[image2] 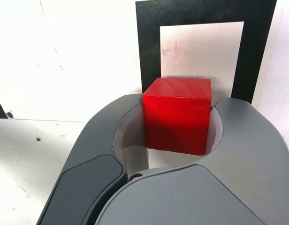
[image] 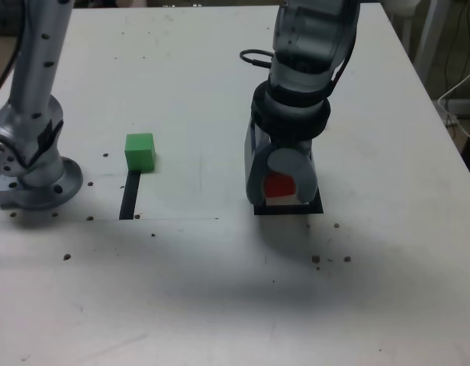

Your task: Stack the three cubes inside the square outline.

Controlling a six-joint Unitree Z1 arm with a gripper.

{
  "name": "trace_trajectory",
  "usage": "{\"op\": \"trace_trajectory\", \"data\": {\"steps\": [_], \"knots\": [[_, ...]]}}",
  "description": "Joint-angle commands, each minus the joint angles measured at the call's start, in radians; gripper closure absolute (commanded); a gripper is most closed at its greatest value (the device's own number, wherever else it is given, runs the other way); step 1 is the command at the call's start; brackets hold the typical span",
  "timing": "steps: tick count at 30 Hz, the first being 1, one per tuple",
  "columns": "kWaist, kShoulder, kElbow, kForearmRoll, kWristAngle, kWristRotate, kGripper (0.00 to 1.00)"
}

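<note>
My gripper [image: 284, 200] stands low over the square outline [image: 317, 209] at the exterior view's right, shut on the red cube [image: 279, 185]. In the wrist view the red cube [image2: 177, 115] sits upright between the grey jaws of the gripper [image2: 178, 101], which touch both its sides. Behind it lies the thick black square outline [image2: 147, 47] with its white centre. Whether the cube rests on the table I cannot tell. The green cube [image: 140, 151] stands alone on the table at the exterior view's left, well apart from the gripper.
A short black strip [image: 130, 197] lies just in front of the green cube. The arm's grey base [image: 33, 175] is bolted at the exterior view's far left. A black cable [image: 254, 57] loops off the arm. Small dark specks dot the white table [image: 220, 305].
</note>
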Motion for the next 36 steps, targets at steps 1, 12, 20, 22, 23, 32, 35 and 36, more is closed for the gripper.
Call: {"op": "trace_trajectory", "data": {"steps": [1,12,20,22,23,32,35,36], "knots": [[0.009,0.005,-0.004,-0.001,0.007,0.004,0.68],[0.014,0.032,0.01,-0.044,0.009,0.007,0.68],[0.014,0.036,0.029,-0.073,0.021,-0.001,0.54],[0.014,0.036,0.027,-0.073,0.025,0.0,0.51],[0.014,0.036,0.026,-0.073,0.027,0.001,0.49],[0.014,0.033,0.032,-0.07,0.047,0.004,0.3],[0.014,0.031,0.033,-0.073,0.043,0.003,0.14],[0.014,0.03,0.033,-0.074,0.042,0.003,0.1]]}}
